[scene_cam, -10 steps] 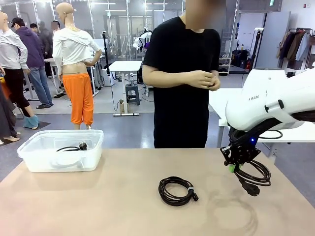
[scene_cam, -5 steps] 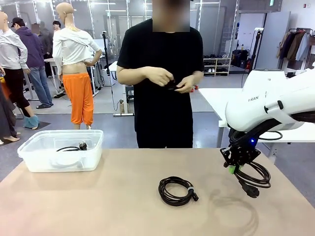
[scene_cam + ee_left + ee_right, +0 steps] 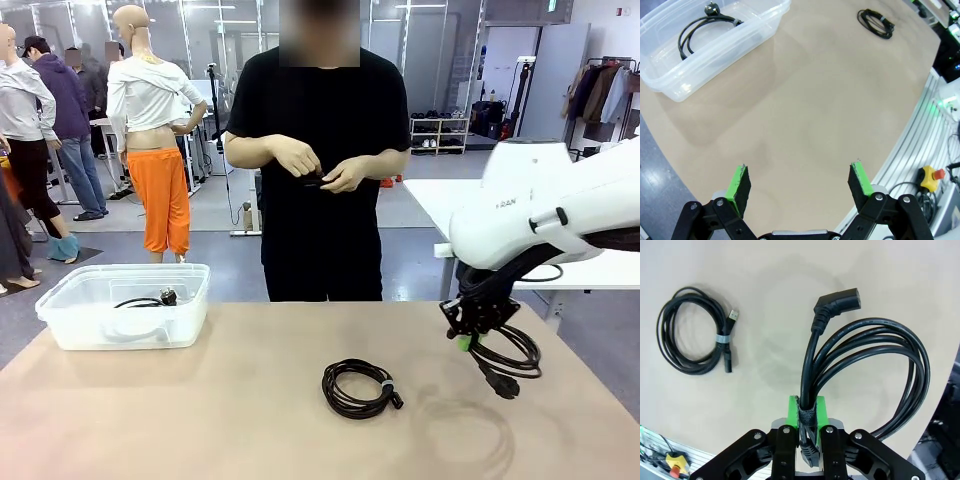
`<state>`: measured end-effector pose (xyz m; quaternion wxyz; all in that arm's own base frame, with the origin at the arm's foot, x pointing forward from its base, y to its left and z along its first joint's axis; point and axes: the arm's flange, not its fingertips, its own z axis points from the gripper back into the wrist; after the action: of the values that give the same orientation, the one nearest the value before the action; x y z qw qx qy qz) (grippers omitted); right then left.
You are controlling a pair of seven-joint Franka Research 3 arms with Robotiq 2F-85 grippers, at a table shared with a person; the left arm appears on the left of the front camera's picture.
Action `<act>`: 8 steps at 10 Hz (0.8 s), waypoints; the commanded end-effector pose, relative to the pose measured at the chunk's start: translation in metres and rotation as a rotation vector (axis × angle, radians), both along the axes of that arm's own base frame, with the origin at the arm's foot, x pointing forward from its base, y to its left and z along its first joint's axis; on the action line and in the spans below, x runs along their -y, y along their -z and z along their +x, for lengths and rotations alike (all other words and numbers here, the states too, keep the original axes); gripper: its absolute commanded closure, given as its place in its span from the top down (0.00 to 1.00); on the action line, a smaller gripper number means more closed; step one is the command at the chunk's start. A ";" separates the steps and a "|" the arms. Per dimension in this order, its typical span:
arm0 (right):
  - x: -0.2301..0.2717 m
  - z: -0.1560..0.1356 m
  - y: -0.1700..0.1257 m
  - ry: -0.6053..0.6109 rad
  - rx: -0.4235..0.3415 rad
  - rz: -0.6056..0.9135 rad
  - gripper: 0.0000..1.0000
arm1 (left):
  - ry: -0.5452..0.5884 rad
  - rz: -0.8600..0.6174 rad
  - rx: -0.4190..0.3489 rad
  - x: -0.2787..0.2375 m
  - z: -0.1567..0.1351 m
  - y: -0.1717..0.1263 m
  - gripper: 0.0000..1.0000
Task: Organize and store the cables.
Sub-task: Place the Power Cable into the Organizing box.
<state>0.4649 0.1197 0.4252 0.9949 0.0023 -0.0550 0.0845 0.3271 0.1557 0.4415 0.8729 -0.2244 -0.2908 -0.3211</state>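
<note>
The left pincer [image 3: 800, 182] hangs over the bare table [image 3: 805, 110] with its green pads [image 3: 735, 182] spread wide and nothing between them. Far ahead of it, to the left in its own view, stands the clear bin [image 3: 670, 82], which holds a loose black cable [image 3: 700, 30]. Far ahead to its right lies the tied coil [image 3: 876, 22]. The bin, the cable in it and the coil have not shifted over the last second.

Across the table, the person [image 3: 320, 130] has stepped toward picture left since a second ago. They now stand behind the middle of the table, farther from the right pincer than before. The person's hands [image 3: 322, 168] are together at chest height around something small and dark that cannot be made out.

The right pincer [image 3: 465, 338] is pressed together on a power cable [image 3: 875, 332], pinching the bundle at its wrapped band [image 3: 807, 416]. The loops hang below and to the right of the pincer, clear of the table, with the angled plug [image 3: 837, 302] at their lowest end. The tied coil lies on the table to the left of this pincer, near it but apart. Compared with a second ago, the pincer and its cable have drifted slightly to picture left. The grip is unchanged.
</note>
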 end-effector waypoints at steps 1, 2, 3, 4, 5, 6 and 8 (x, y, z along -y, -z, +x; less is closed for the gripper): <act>-0.065 0.009 -0.014 -0.005 0.001 -0.073 0.16 | -0.004 -0.013 0.018 0.001 -0.001 0.002 0.99; -0.099 0.004 -0.014 -0.044 0.000 -0.072 0.16 | -0.004 -0.013 0.018 0.001 -0.001 0.002 0.99; -0.125 -0.003 -0.015 -0.053 0.013 -0.079 0.16 | -0.004 -0.013 0.018 0.001 -0.001 0.002 0.99; -0.152 -0.013 -0.018 -0.060 0.027 -0.046 0.16 | -0.004 -0.013 0.018 0.001 -0.001 0.002 0.99; -0.180 -0.023 -0.021 -0.055 0.051 -0.059 0.16 | -0.004 -0.013 0.018 0.001 -0.001 0.002 0.99; -0.207 -0.031 -0.020 -0.084 0.042 -0.032 0.16 | -0.004 -0.013 0.018 0.001 -0.001 0.002 0.99; -0.264 -0.034 -0.005 -0.096 0.021 0.026 0.16 | -0.004 -0.013 0.018 0.001 -0.001 0.002 0.99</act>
<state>0.4156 0.3586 0.4376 0.9873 0.0111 -0.0631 0.1457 0.3272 0.1554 0.4416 0.8730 -0.2240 -0.2904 -0.3214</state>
